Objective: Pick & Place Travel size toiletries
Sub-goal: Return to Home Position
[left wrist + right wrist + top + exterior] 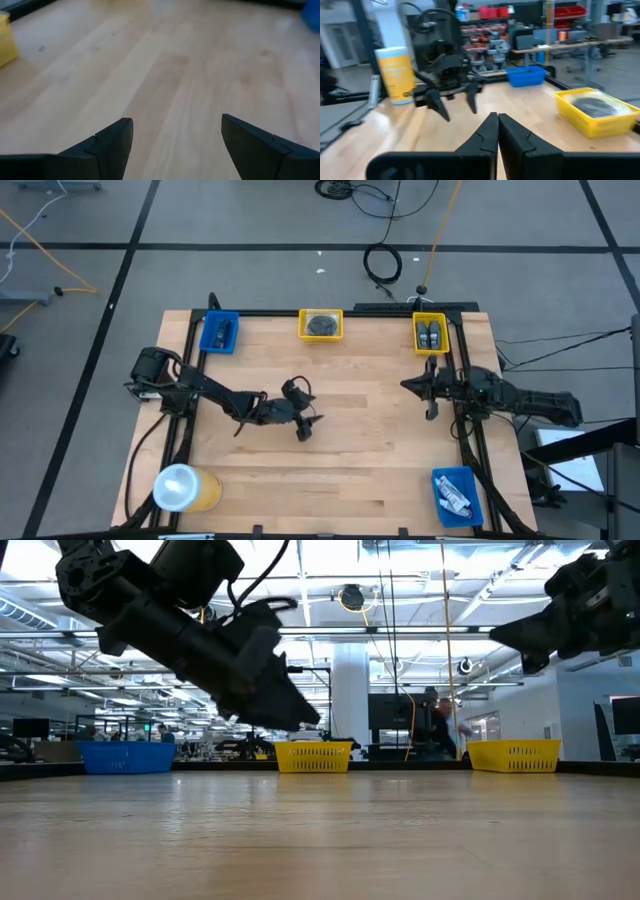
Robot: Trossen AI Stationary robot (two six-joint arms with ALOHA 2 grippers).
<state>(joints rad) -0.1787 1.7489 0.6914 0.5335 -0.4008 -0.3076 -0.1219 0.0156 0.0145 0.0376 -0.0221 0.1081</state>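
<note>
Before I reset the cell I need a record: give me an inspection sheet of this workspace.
Surface: wood table, bins along its edges.
Job's things: dark piece in left blue bin; grey item in middle yellow bin; dark pair in right yellow bin; tubes in near blue bin.
Clutter: yellow tub at a table corner.
Grippers: left gripper open, empty, over mid-table; right gripper shut, empty, by the right edge.
Cables: black coil, yellow cable on the floor.
Surroundings: person far behind the table.

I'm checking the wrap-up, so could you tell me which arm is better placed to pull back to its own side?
Right, probably. The right gripper is shut and sits toward the table's right side, close to its arm's base. The left gripper is open and reaches out over the table's middle.
</note>
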